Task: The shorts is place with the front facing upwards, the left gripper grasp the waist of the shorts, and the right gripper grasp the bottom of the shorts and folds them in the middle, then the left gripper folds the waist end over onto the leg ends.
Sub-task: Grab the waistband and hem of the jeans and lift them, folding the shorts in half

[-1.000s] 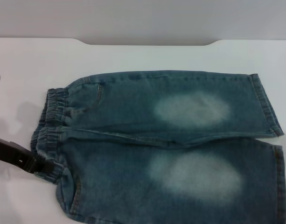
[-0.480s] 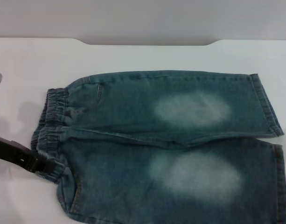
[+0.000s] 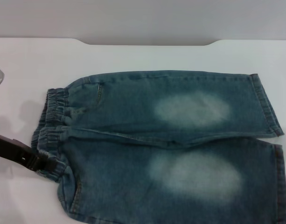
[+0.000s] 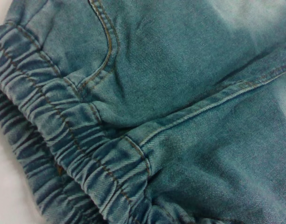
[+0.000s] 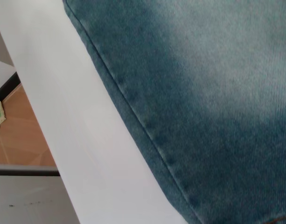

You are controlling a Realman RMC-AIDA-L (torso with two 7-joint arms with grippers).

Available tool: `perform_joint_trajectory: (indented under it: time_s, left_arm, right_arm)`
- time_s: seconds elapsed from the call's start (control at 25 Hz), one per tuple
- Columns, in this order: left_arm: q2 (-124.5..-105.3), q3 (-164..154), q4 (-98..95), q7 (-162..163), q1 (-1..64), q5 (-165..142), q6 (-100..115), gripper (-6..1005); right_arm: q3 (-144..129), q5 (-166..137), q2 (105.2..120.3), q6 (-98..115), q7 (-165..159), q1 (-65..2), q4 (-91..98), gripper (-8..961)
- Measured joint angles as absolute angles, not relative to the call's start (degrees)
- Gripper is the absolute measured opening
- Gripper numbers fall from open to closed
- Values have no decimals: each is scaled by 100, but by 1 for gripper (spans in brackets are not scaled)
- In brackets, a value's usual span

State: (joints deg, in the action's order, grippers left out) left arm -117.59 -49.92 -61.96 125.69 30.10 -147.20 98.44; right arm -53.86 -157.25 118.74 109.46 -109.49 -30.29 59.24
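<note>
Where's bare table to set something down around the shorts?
Free: the white table strip beyond the shorts, and the far-left corner above the waistband. Crowded: near-left, where the left claw meets the waistband; the near edge, shorts except at the left.

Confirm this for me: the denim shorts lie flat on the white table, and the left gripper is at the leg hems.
Not quite. In the head view the left gripper is at the gathered elastic waistband, not the leg hems. The denim shorts do lie flat on the white table.
</note>
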Motion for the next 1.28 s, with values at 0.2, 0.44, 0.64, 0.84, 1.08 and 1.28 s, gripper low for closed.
perform_joint_trajectory:
  time_s: [0.2, 0.44, 0.64, 0.84, 1.08, 1.28]
  left_arm:
    - [-11759, -4992, -6195, 12568, 3008, -14722, 9833, 48]
    - [-11759, -4992, -6149, 12566, 3009, -14722, 9822, 48]
    - [-11759, -4992, -6104, 12548, 3048, -14722, 9803, 48]
    - [-11753, -4997, -6056, 12538, 3086, -14722, 9766, 48]
    - [-11750, -5000, -6055, 12552, 3107, -14722, 9717, 47]
    - [-11742, -4937, -6095, 12557, 3132, -14621, 9691, 47]
  right_arm:
    - [-5387, -15715, 11880, 10938, -10951, -3052, 5924, 466]
    - [-5512, -15714, 11883, 10925, -10951, -3073, 5923, 407]
    - [-5648, -15714, 11883, 10910, -10955, -3075, 5887, 317]
    - [-5661, -15722, 11883, 10906, -10955, -3078, 5874, 166]
    - [-5659, -15729, 11882, 10868, -10955, -3075, 5872, 46]
    - [-5491, -15419, 11839, 10699, -10873, -2979, 6001, 27]
